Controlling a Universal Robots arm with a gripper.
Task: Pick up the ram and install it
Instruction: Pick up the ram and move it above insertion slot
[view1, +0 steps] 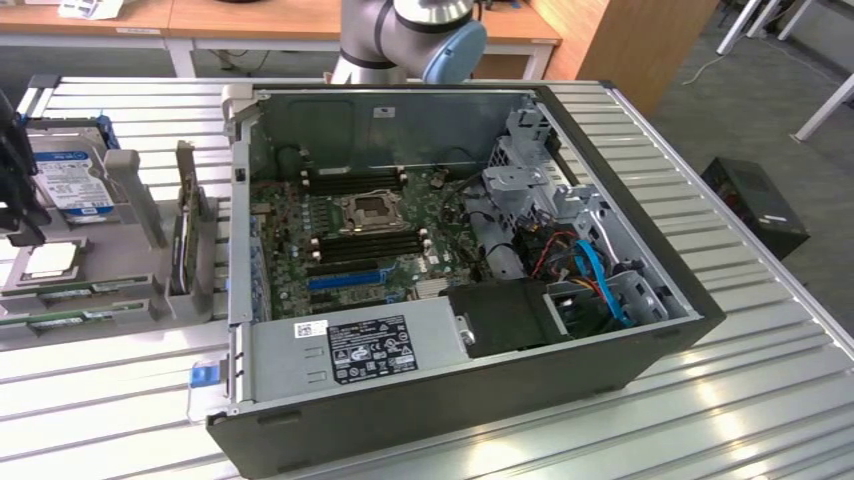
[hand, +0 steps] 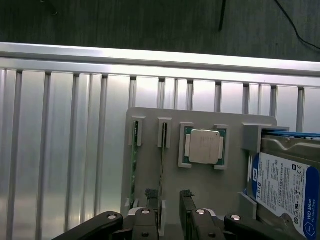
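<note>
Two ram sticks stand on edge in slots of a grey holder (hand: 200, 182). One ram stick (hand: 163, 165) runs down between my fingertips, and the other (hand: 133, 165) stands beside it. My gripper (hand: 169, 200) hangs over the holder, open, its dark fingers (hand: 150, 197) on either side of the nearer stick and not closed on it. In the exterior view the same two sticks (view1: 74, 291) lie in the holder at the left of the open computer case (view1: 641, 350). Long black memory slots (view1: 367, 243) sit on the motherboard beside the processor socket (view1: 371, 211).
The holder also carries a loose processor chip (hand: 202, 146) and a blue-labelled hard drive (hand: 282, 182). The case's metal walls, power supply (view1: 367, 345) and drive cage (view1: 534, 190) ring the motherboard. The arm's base (view1: 400, 30) stands behind the case on the ribbed aluminium table (view1: 747, 400).
</note>
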